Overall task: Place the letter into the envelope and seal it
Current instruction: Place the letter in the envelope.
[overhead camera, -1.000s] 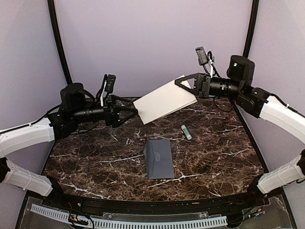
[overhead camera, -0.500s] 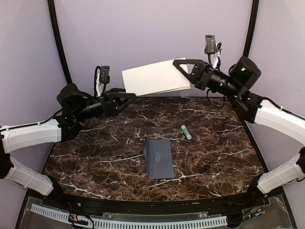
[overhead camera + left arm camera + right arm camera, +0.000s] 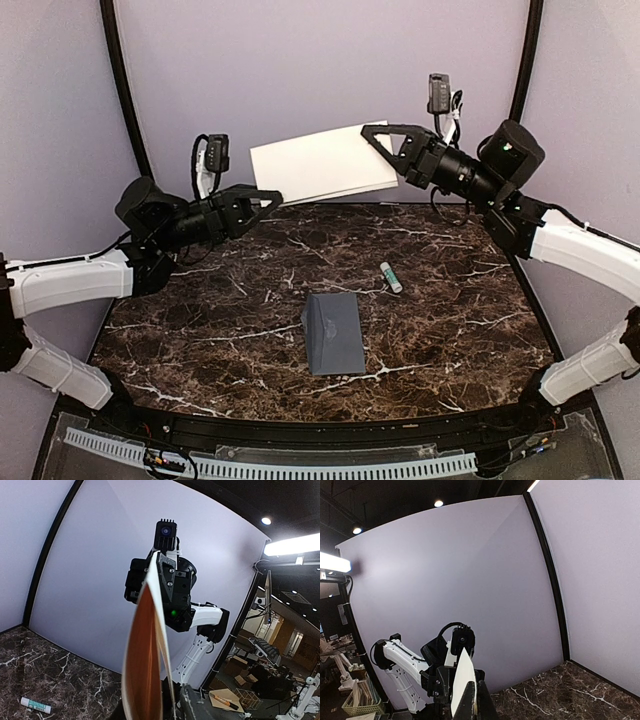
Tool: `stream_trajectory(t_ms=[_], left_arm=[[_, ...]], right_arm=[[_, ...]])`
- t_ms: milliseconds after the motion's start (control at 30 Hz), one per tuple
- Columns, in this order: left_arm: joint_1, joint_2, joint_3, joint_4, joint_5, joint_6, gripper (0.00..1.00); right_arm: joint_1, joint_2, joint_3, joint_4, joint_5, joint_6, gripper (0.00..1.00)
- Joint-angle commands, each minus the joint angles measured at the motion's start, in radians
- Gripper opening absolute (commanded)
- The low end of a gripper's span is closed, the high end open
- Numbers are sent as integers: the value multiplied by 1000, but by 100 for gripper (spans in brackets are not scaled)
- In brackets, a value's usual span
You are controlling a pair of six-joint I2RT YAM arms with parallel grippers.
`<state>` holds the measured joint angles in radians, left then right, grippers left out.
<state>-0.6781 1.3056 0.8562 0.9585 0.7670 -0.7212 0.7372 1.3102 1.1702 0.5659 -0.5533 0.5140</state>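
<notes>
With the right hand (image 3: pixel 378 152) clamped on the right edge of the letter (image 3: pixel 318 165) and the left hand (image 3: pixel 268 198) closing on its lower left corner, judging by the sheet running down between the fingers in the left wrist view. Held aloft over the back of the bench (image 3: pixel 200 330), stretched between the two, probably to keep it flat while sorting out a better grip. Well apart from the envelope (image 3: pixel 333 333), lying flat mid-bench below. Just beyond that, a glue stick (image 3: pixel 390 277), presumably for sealing.
</notes>
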Motion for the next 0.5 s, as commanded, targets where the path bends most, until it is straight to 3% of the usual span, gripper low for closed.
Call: stream_trajectory(t_ms=[0, 167, 267, 300, 400, 467], left_arm=[[2, -5, -15, 79, 26, -37, 26], [2, -6, -16, 82, 20, -49, 15], [2, -12, -14, 50, 15, -38, 4], [3, -15, -16, 34, 12, -29, 2], [5, -36, -20, -56, 22, 22, 0], [6, -49, -19, -124, 62, 54, 0]], right_arm=[[8, -4, -14, 48, -2, 6, 0], [8, -10, -28, 32, -2, 14, 0], [8, -29, -48, 2, 7, 15, 0], [8, -37, -57, -11, 17, 15, 10], [7, -76, -87, -58, 43, 27, 63], [3, -112, -97, -131, 73, 13, 82]])
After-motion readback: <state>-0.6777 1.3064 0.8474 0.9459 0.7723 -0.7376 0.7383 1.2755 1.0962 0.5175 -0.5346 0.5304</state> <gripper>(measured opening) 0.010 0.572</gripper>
